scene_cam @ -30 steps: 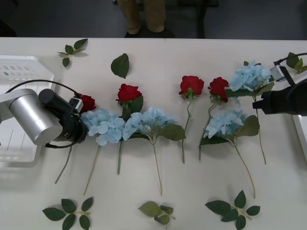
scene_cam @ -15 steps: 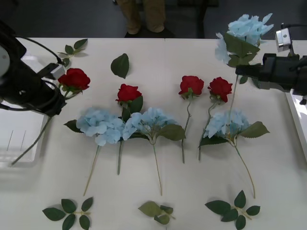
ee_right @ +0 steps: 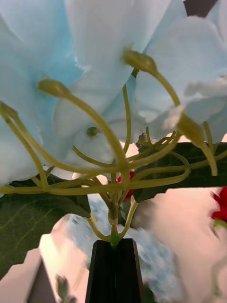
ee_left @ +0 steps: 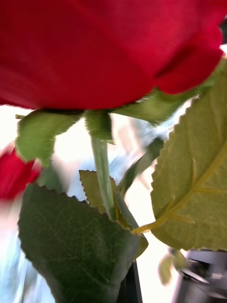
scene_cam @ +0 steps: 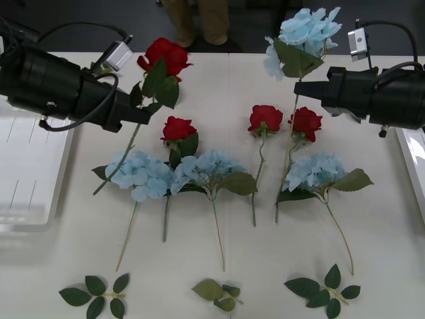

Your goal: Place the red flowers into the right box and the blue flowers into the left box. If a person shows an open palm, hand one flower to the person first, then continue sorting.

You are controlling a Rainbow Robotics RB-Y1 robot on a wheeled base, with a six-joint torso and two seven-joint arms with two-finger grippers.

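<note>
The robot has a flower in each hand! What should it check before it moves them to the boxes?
1. Left gripper shut on the rose: ok, the stem is pinched and the bloom is lifted off the table.
2. Right gripper shut on the hydrangea: ok, black fingers closed on the stem just below the head.
3. Stems clear of the flowers lying on the table: not ok, the rose's stem end hangs over the leftmost lying hydrangea.
4. Left box free for the hydrangea: ok.
5. Right box free for the rose: cannot tell, just an edge is in view.
6. Open palm asking for a flower: ok, none shown.
</note>
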